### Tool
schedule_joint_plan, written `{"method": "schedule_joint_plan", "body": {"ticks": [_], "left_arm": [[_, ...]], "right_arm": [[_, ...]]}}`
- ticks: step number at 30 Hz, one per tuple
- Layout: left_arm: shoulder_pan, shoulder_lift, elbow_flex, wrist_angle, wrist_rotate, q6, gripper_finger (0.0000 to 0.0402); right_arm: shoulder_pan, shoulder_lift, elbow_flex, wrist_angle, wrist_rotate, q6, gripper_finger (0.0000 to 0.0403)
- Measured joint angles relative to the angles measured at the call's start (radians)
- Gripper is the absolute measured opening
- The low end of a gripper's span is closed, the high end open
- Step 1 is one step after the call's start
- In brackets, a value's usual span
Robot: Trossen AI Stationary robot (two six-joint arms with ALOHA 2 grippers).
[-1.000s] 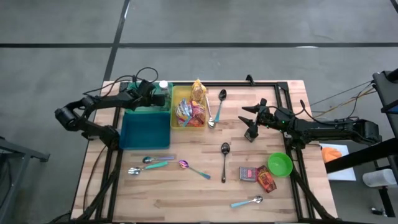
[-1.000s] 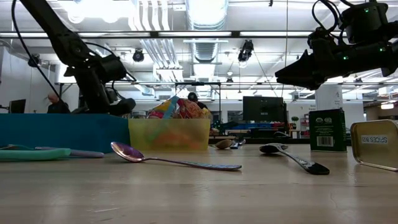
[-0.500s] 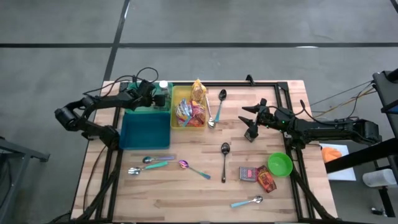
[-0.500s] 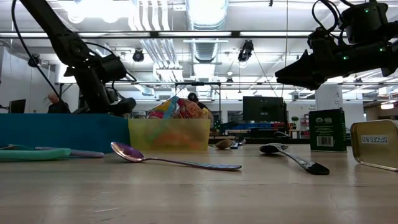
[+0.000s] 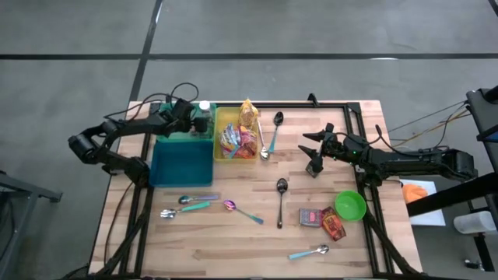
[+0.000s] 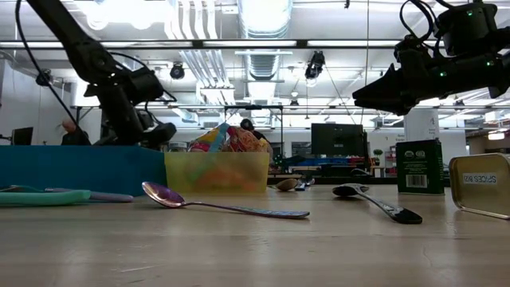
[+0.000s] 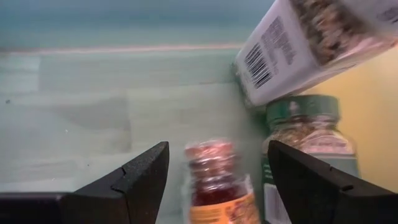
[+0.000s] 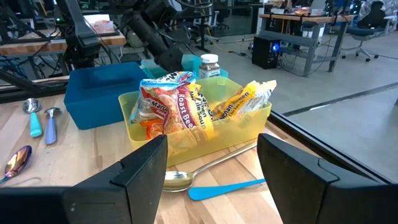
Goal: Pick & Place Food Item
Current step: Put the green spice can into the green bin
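Jar [image 7: 214,180] of red spice standing beside a green-lidded jar [image 7: 305,146] in the green bin [image 5: 183,159], sitting between the left gripper [image 7: 214,171]'s open, empty jaws; looking rigid, light, smooth, probably slippery, best gripped around the body below the lid; right gripper [image 5: 315,152] hovering open, empty.

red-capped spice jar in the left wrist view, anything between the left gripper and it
Nothing visible does. The left gripper is open with the red-capped spice jar in line between its fingers. A green-lidded jar stands close beside it, and a tilted white-labelled spice jar stands just beyond; both crowd one finger's side.
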Motion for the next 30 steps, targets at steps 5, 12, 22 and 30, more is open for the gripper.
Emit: {"method": "schedule_joint_plan", "body": {"ticks": [5, 12, 22, 30], "left_arm": [[0.0, -0.029, 0.02, -0.026, 0.021, 0.018, 0.0276], [-0.005, -0.156, 0.025, -0.067, 0.047, 0.043, 0.0276], [-0.144, -0.39, 0.025, -0.062, 0.037, 0.175, 0.0276], [-0.312, -0.485, 0.024, -0.016, 0.036, 0.28, 0.0276]], "right_arm": [[0.0, 0.0, 0.0, 0.0, 0.0, 0.0, 0.0246], [0.0, 0.0, 0.0, 0.0, 0.0, 0.0, 0.0247], [0.0, 0.0, 0.0, 0.0, 0.0, 0.0, 0.0246], [0.0, 0.0, 0.0, 0.0, 0.0, 0.0, 0.0246]]}}
